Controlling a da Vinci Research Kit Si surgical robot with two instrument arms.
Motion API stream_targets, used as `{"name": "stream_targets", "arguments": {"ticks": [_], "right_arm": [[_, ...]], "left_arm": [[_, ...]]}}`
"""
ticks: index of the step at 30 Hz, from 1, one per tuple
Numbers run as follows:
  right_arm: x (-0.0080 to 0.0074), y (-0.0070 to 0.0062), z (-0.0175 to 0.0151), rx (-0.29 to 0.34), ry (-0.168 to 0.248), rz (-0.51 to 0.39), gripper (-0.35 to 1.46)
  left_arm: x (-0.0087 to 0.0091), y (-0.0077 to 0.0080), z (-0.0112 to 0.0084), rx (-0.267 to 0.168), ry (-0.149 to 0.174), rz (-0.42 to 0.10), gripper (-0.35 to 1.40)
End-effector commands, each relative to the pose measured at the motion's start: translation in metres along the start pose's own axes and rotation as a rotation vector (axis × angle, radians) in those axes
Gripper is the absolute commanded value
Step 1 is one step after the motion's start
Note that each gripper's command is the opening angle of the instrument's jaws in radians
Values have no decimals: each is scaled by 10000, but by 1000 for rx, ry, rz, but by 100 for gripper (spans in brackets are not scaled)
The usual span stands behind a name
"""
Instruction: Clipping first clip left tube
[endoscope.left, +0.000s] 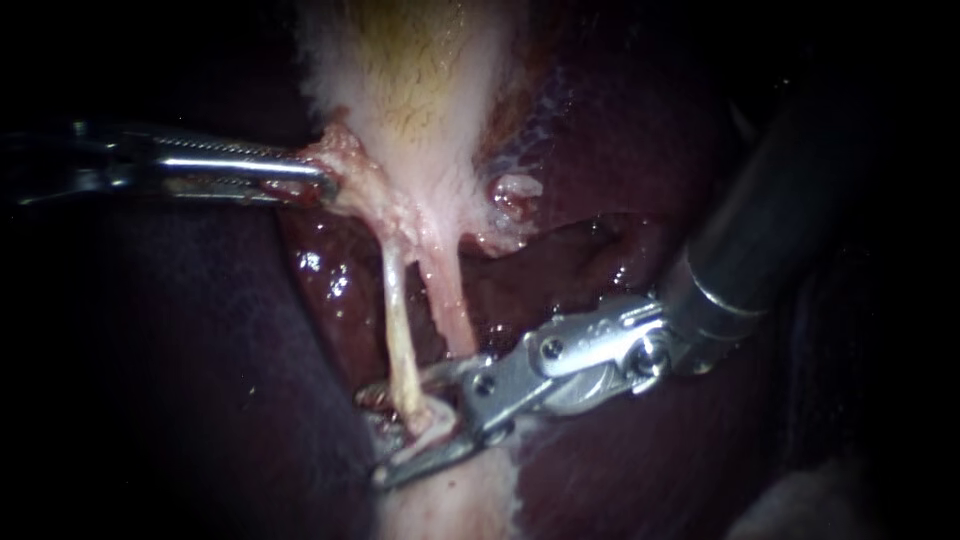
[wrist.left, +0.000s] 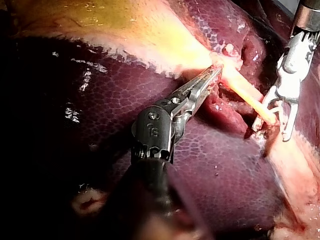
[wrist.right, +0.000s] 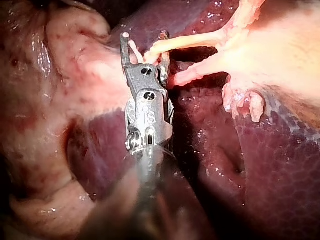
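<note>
Endoscope view: the left tube (endoscope.left: 397, 310) runs as a thin, pale strand from the gallbladder (endoscope.left: 420, 90) down over the liver (endoscope.left: 330, 280), just beside the thicker right tube (endoscope.left: 452, 305). The left instrument's pincer (endoscope.left: 305, 178) is clamped on the gallbladder's lower edge. The right instrument's pincer (endoscope.left: 385, 432) stands wide, straddling the left tube near its lower end. The tube looks soft, slick and easily torn, so it is best taken squarely across, without tugging.
</note>
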Motion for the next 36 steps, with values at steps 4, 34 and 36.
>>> {"name": "stream_targets", "arguments": {"ticks": [4,34,36], "right_arm": [[5,-6,4,28,-1,-1,43],[5,2,-7,-4,-2,130,-35],[4,3,-8,-1,-3,136,-35]], "left_arm": [[0,-1,0,-1,0,0,-35],[0,-2,0,-1,0,0,-35],[0,-2,0,-1,0,0,-35]]}}
